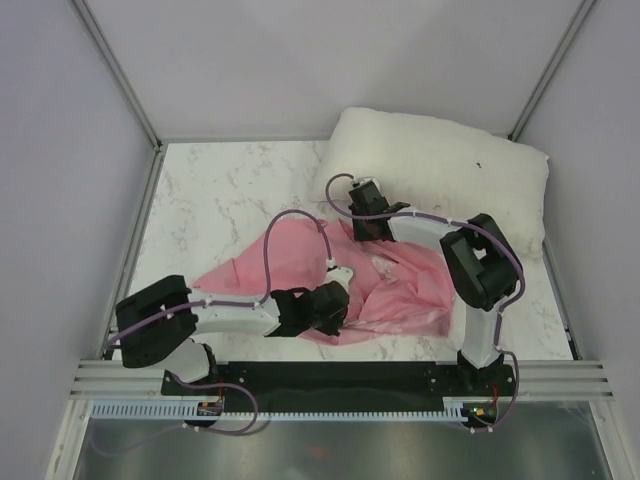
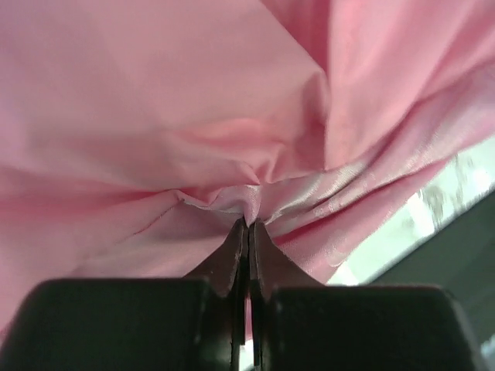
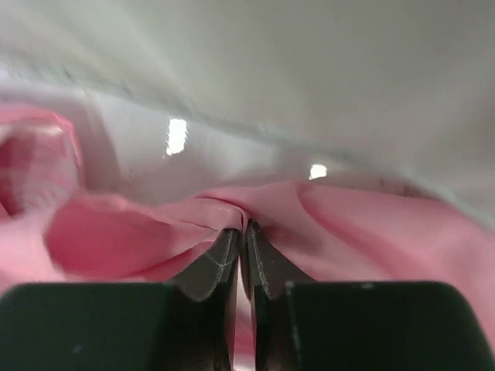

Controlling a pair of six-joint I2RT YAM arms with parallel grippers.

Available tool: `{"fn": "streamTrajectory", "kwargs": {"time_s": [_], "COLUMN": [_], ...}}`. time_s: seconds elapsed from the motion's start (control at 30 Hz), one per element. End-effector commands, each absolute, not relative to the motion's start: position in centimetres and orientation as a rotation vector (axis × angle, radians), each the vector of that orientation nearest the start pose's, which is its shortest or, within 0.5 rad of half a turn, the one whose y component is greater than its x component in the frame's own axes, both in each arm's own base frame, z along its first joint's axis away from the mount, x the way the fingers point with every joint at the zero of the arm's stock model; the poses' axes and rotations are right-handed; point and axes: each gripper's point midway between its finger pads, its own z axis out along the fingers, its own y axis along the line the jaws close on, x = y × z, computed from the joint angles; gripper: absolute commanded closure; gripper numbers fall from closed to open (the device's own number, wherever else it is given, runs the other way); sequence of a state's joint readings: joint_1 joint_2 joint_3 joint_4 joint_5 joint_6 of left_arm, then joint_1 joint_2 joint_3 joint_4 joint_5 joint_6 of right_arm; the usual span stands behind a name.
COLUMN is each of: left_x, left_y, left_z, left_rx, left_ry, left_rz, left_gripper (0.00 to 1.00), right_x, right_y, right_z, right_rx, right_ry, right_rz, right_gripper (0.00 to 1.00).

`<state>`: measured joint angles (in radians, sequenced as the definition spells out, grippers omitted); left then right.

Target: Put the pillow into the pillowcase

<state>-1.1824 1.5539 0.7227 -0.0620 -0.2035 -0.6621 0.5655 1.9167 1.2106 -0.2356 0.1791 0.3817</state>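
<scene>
The pink satin pillowcase (image 1: 400, 285) lies crumpled on the table in front of the arms. The white pillow (image 1: 450, 170) lies at the back right, partly against the wall. My left gripper (image 1: 338, 300) is shut on a fold of the pillowcase near its front edge; in the left wrist view the fabric (image 2: 232, 154) bunches at the left gripper's tips (image 2: 248, 224). My right gripper (image 1: 365, 228) is shut on the pillowcase's far edge, just in front of the pillow; in the right wrist view the right gripper's tips (image 3: 244, 229) pinch a pink hem (image 3: 348, 224).
The marble tabletop (image 1: 230, 190) extends to the back left. Grey walls enclose the table at left, back and right. A black base rail (image 1: 340, 375) runs along the near edge.
</scene>
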Motion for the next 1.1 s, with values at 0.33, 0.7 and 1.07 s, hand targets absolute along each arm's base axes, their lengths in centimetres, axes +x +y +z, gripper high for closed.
{"fn": "streamTrajectory", "kwargs": {"time_s": [0.33, 0.7, 1.07], "left_x": [-1.7, -0.4, 8.3], "left_y": [-29.3, -29.0, -26.0], "left_z": [4.4, 4.6, 13.7], "left_rx": [0.832, 0.813, 0.43], "left_ry": [2.488, 2.441, 2.346], "left_rz": [-0.854, -0.642, -0.635], "left_gripper": [0.98, 0.32, 0.09], "right_x": [48.1, 51.1, 44.7], "right_y": [24.1, 23.5, 21.4], "right_z": [3.7, 8.7, 18.9], "right_rx": [-0.005, -0.01, -0.216], "right_ry": [2.424, 2.359, 2.191], "right_rz": [0.245, 0.258, 0.263], "right_gripper": [0.92, 0.37, 0.09]}}
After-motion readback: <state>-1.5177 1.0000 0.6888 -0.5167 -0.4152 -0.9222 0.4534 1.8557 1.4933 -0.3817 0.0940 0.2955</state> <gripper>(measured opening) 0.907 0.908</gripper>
